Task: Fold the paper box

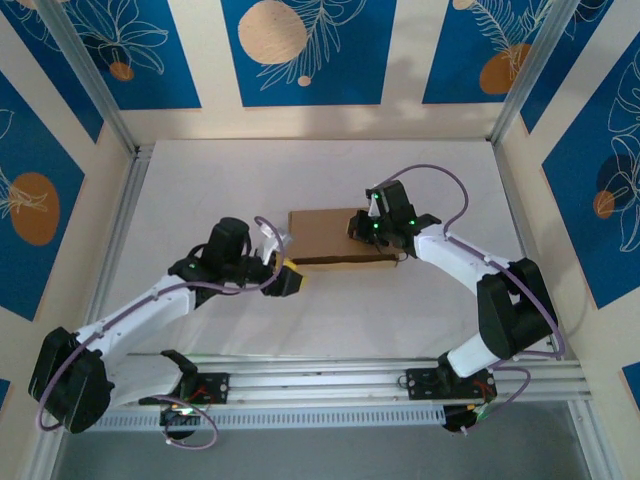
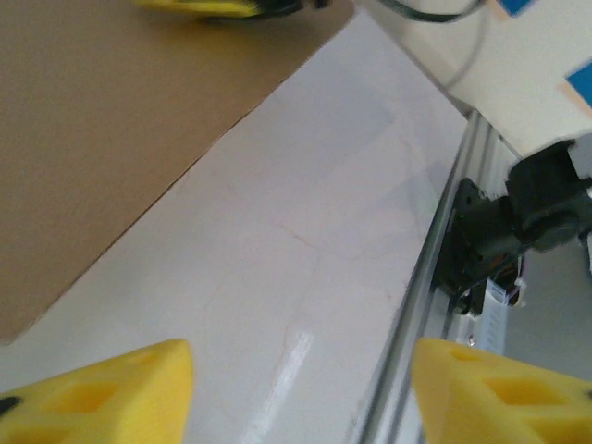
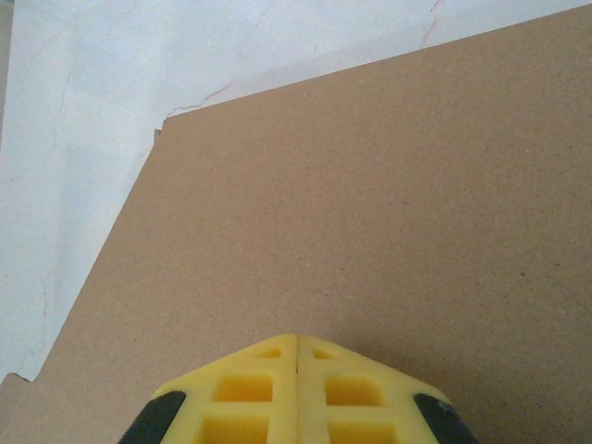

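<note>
Brown paper box edge meets white table.

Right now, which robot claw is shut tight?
The right gripper: its yellow fingers meet over the paper box, while the left gripper stands open.

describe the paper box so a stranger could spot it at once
Start at the white table between the blue-patterned walls. Near its middle, between the two arms, lies the paper box, with the shut right gripper over its right end. It is the one flat, plain brown cardboard piece there.
</note>
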Available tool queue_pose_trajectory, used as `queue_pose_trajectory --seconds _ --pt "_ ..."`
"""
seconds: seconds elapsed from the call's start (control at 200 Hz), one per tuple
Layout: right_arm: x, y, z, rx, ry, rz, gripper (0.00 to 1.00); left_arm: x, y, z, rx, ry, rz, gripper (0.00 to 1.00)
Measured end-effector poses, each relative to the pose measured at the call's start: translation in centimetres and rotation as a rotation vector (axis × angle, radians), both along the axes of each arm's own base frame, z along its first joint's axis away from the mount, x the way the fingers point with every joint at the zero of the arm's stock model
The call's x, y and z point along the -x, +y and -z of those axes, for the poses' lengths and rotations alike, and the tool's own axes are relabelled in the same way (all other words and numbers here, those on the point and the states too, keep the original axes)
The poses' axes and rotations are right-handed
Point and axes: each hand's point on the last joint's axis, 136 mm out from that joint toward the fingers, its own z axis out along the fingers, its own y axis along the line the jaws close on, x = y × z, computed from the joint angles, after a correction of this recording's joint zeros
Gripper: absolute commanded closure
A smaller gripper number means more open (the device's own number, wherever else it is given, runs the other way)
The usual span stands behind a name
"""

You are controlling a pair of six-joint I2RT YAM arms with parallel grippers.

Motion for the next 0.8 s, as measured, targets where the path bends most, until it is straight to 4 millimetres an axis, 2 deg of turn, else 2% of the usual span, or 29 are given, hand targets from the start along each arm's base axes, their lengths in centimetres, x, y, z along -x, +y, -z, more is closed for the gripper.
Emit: queue_pose_trajectory --seconds 0.075,0.115,0.155,0.22,0.29,0.39,0.535,0.605,0.69,0.795 --pt "0.4 0.5 1.2 0.02 0.027 -0.014 1.0 -1.6 -0.3 -1.9 0.004 0.032 -0.038 0.29" --pt "0.6 0.8 2.0 0.03 0.046 -0.022 1.0 -2.7 -0.5 -3.2 0.023 0.037 -0.059 0.21" --pt "0.8 0.8 2.8 0.042 0.064 -0.025 1.0 -3.6 -0.7 -4.3 0.046 0.038 -0.08 0.01" --pt "1.1 1.0 4.0 0.058 0.094 -0.03 1.0 -4.7 -0.5 -5.1 0.087 0.063 -0.131 0.0" --pt "1.2 0.9 5.1 0.074 0.12 -0.03 1.0 -6.1 0.2 -5.0 0.122 0.115 -0.2 0.0" --pt "1.2 1.0 5.9 0.08 0.135 -0.032 1.0 -8.6 1.7 -3.4 0.146 0.209 -0.316 0.0" --pt "1.1 1.1 5.8 0.073 0.131 -0.035 1.0 -12.0 4.2 1.1 0.108 0.345 -0.51 0.0" --pt "1.1 1.2 5.8 0.068 0.131 -0.042 1.0 -12.3 4.8 2.7 0.095 0.388 -0.556 0.0" --pt "1.2 1.4 5.2 0.055 0.125 -0.05 1.0 -12.8 4.9 3.7 0.088 0.41 -0.577 0.0" --pt "1.5 1.2 3.5 0.027 0.102 -0.064 0.99 -13.3 5.3 5.7 0.025 0.426 -0.603 0.07"
